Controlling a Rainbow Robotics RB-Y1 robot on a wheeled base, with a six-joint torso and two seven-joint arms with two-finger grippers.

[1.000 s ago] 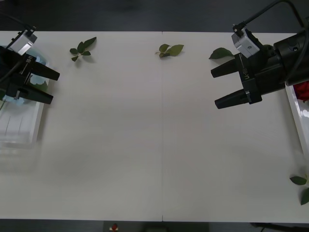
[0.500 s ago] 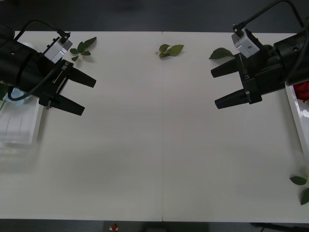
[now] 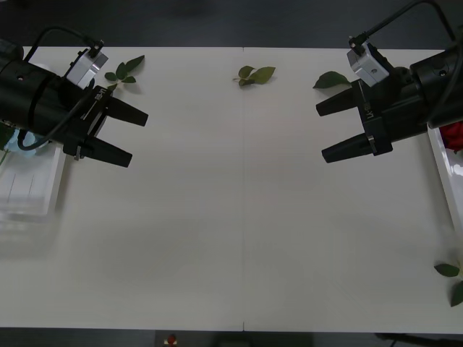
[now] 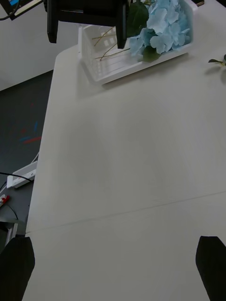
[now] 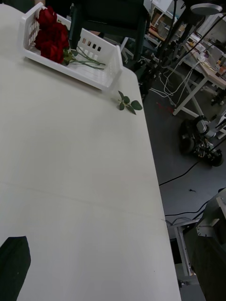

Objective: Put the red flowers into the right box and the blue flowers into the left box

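While both arms hang over the table, nothing is held.
Left gripper (image 3: 120, 135): at 9 o'clock, jaws wide, empty.
Right gripper (image 3: 330, 131): at 3 o'clock, jaws wide, empty.
Red flowers (image 5: 51, 35): lying in the right box (image 5: 101, 77), at the 3 o'clock edge.
Blue flowers (image 4: 162, 28): lying in the left box (image 4: 101, 68), at the 9 o'clock edge.
Leaf sprigs (image 3: 255, 74): loose along 12 o'clock.
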